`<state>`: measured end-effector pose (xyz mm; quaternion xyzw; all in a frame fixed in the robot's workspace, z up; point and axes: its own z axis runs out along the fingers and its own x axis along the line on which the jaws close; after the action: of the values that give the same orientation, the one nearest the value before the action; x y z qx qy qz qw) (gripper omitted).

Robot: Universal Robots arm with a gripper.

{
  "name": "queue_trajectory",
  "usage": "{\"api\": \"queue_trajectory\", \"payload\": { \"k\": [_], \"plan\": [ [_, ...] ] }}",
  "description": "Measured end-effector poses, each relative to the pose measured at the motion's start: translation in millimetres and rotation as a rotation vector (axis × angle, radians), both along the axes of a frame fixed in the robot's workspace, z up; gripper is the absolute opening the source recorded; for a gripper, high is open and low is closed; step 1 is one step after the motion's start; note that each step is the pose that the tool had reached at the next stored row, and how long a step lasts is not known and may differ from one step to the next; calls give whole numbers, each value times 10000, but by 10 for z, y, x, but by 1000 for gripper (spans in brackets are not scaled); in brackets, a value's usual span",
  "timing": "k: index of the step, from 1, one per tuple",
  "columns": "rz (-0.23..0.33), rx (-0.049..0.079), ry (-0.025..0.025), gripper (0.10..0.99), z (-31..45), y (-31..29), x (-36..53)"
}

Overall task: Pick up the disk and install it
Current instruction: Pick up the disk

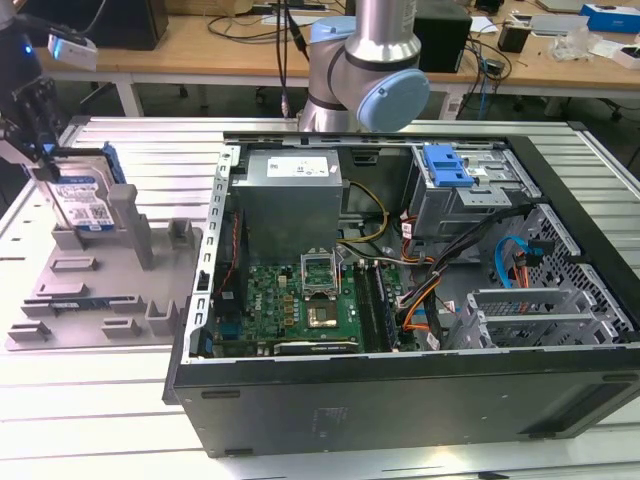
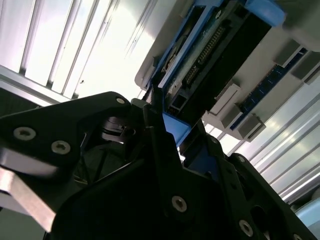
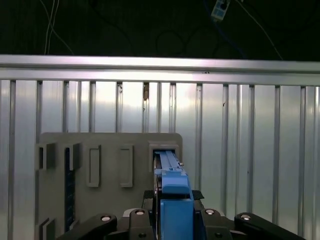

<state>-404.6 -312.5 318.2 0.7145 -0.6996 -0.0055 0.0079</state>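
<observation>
Slatted aluminium table (image 1: 100, 400) carries a grey holder (image 1: 90, 290) at the exterior view's left, with the disk (image 1: 85, 200) upright in its slot. The gripper (image 3: 175, 195) looks clamped on the blue frame. A crooked lift could jam the disk or drag the holder.

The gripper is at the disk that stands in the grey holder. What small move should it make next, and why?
Probably a short, straight lift. The gripper seems shut on the disk, which stands upright with its lower edge in a slot of the grey holder. Moving sideways first could jam it against the slot walls.
</observation>
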Motion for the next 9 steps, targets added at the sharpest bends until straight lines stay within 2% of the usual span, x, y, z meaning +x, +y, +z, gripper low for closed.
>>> {"api": "queue_trajectory", "payload": {
  "k": [4, 5, 9],
  "plan": [
    [0, -1, 1, 369, 132, 0, 0],
    [1, 0, 0, 369, 193, 0, 0],
    [0, 0, -2, 369, 349, 0, 0]
  ]
}}
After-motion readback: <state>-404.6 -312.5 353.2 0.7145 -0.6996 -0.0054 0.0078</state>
